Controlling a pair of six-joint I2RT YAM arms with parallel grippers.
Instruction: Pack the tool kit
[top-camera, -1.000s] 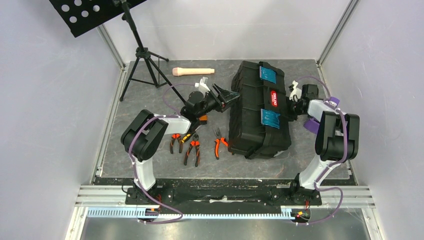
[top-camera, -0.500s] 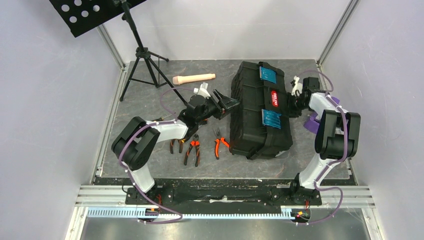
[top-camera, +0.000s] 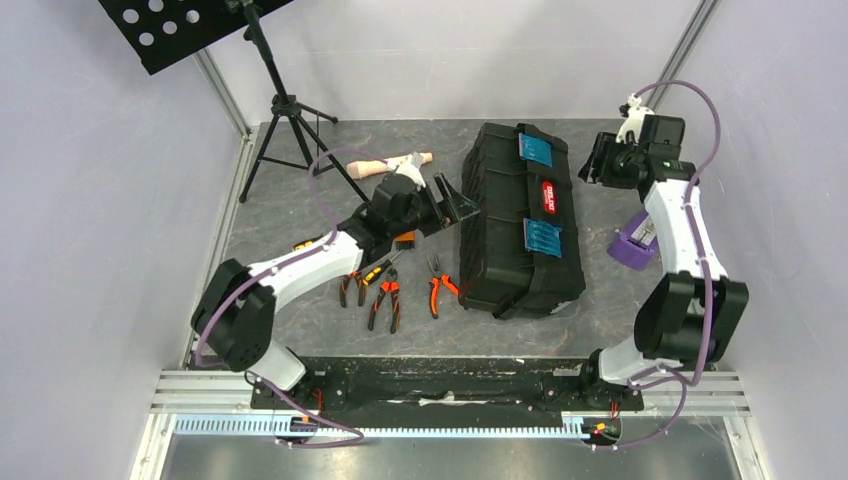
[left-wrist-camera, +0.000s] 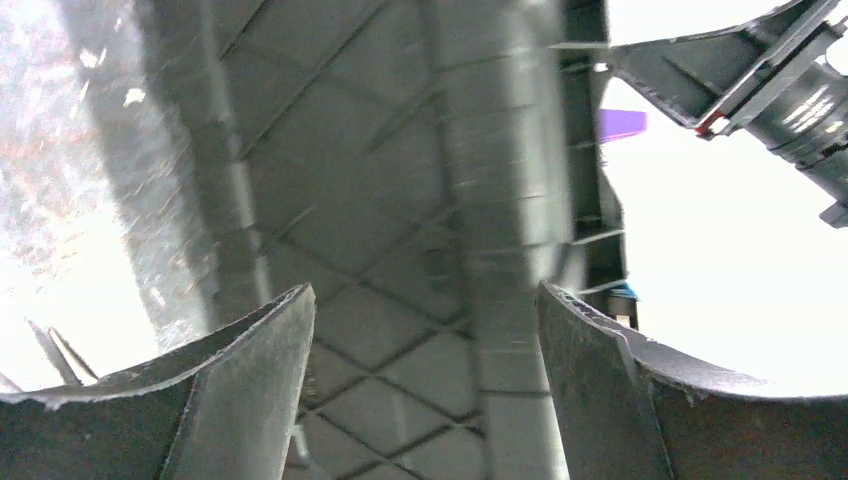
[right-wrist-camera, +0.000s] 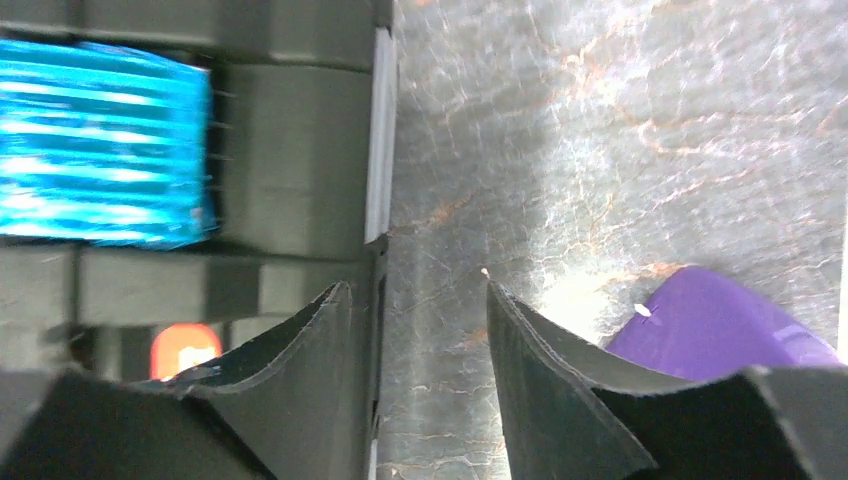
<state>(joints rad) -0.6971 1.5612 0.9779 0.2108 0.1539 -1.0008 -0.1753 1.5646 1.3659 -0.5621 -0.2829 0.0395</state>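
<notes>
The black toolbox (top-camera: 505, 235) lies closed mid-table, with two blue latches (top-camera: 537, 150) and a red-labelled handle (top-camera: 551, 195). My left gripper (top-camera: 457, 204) is open at the box's left side. In the left wrist view the ribbed box wall (left-wrist-camera: 400, 180) fills the space between my fingers (left-wrist-camera: 250, 380). My right gripper (top-camera: 603, 160) is open and empty, raised off the box's far right corner. Its wrist view shows the gripper (right-wrist-camera: 415, 290) over bare table beside a latch (right-wrist-camera: 100, 150). Three orange-handled pliers (top-camera: 384, 299) and a yellow/black screwdriver (top-camera: 379, 268) lie left of the box.
A beige cylindrical handle (top-camera: 412, 159) lies behind my left arm. A purple stapler-like object (top-camera: 633, 245) sits right of the box and shows in the right wrist view (right-wrist-camera: 720, 320). A black tripod stand (top-camera: 285, 125) stands at the back left.
My right gripper has left the toolbox's right side and risen towards the far right corner. My left arm has stretched out, with its gripper staying at the box's left side.
</notes>
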